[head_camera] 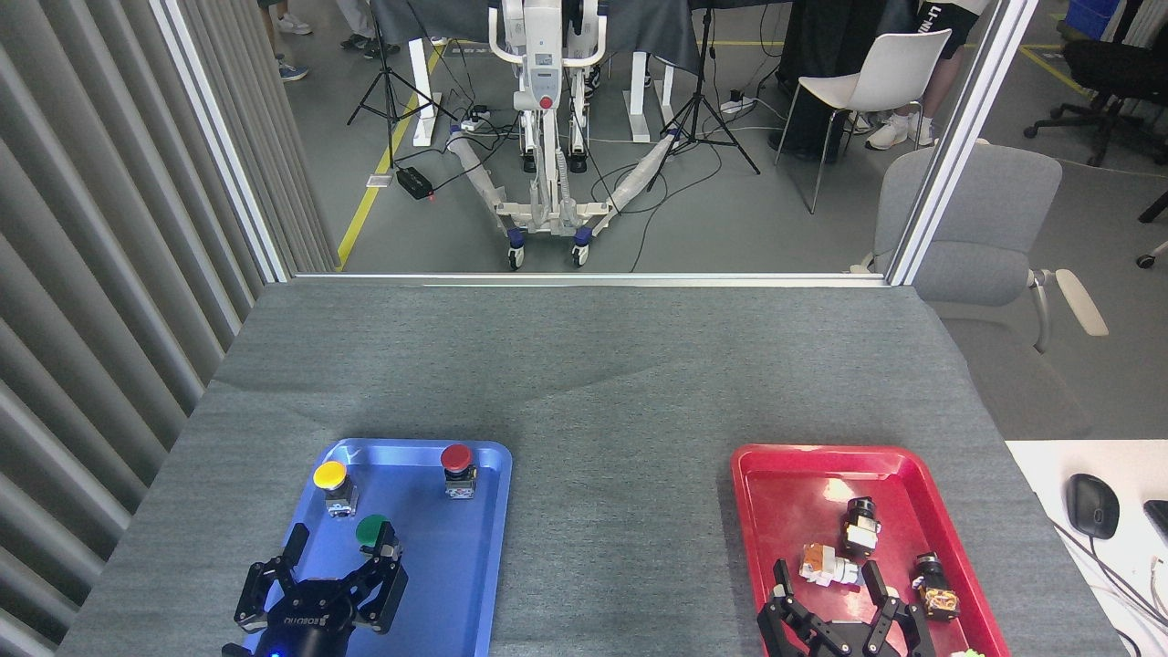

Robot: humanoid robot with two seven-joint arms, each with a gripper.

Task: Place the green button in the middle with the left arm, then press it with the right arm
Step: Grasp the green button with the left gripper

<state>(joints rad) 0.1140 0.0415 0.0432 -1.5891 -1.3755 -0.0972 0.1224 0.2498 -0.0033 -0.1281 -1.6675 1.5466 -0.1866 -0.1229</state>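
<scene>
The green button (371, 527) stands upright in the blue tray (456, 584), nearer to me than the yellow button (330, 476) and the red button (456, 459). My left gripper (342, 544) is open over the tray's near part, and its right finger (391, 558) is well above the green button, in front of it in my view, hiding part of it. The middle (620, 520) is bare grey cloth between the two trays. My right gripper (826, 584) hangs open over the red tray (776, 474) at the lower right, holding nothing.
The red tray holds small parts: a white-and-orange one (826, 564) and two dark ones (860, 525) (935, 587). A white desk with a black mouse (1092, 506) adjoins the table's right edge. A slatted wall runs along the left.
</scene>
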